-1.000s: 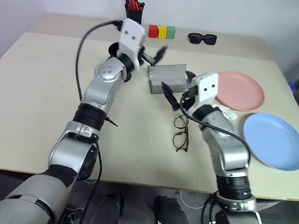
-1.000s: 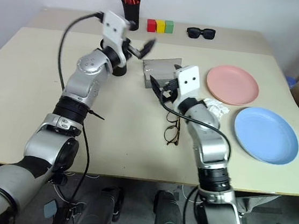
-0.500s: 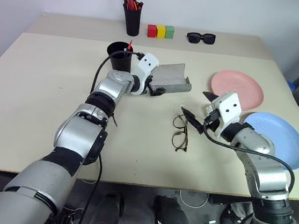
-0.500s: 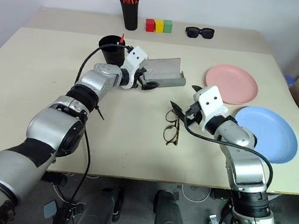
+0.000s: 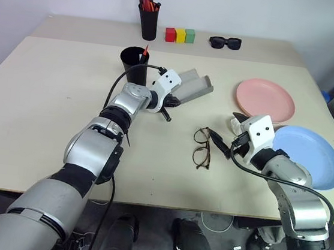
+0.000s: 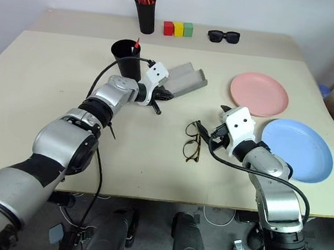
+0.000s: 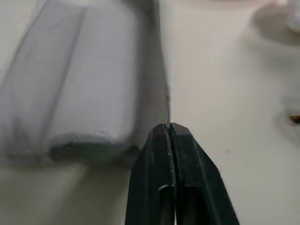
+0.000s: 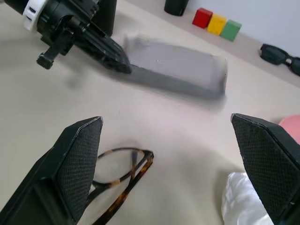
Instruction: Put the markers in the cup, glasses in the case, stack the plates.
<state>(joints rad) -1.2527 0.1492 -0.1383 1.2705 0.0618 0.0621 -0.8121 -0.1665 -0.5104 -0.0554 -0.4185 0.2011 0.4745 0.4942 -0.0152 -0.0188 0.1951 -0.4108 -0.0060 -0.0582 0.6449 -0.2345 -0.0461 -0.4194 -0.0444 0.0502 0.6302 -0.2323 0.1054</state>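
A grey glasses case [image 5: 190, 86] lies open and slanted mid-table. My left gripper [image 5: 168, 103] is shut on its near edge, seen close up in the left wrist view [image 7: 168, 129]. The tortoiseshell glasses [image 5: 202, 148] lie flat in front of the case. Just to their right my right gripper [image 5: 227, 132] is open and empty, its fingers [image 8: 79, 154] spread wide above the glasses [image 8: 119, 164]. A pink plate [image 5: 265, 100] and a blue plate [image 5: 308, 157] sit apart on the right. One red marker stands in the black cup [image 5: 133, 64].
A second black cup with several red markers [image 5: 148, 13] stands at the back, beside red, yellow and green blocks [image 5: 181, 35] and black sunglasses [image 5: 225, 42]. A crumpled white thing [image 8: 243, 199] lies beside the right gripper, next to the pink plate.
My left arm came down from above onto the case and shut on it; the case has turned slantwise. The right gripper drew back from the case to the right of the glasses.
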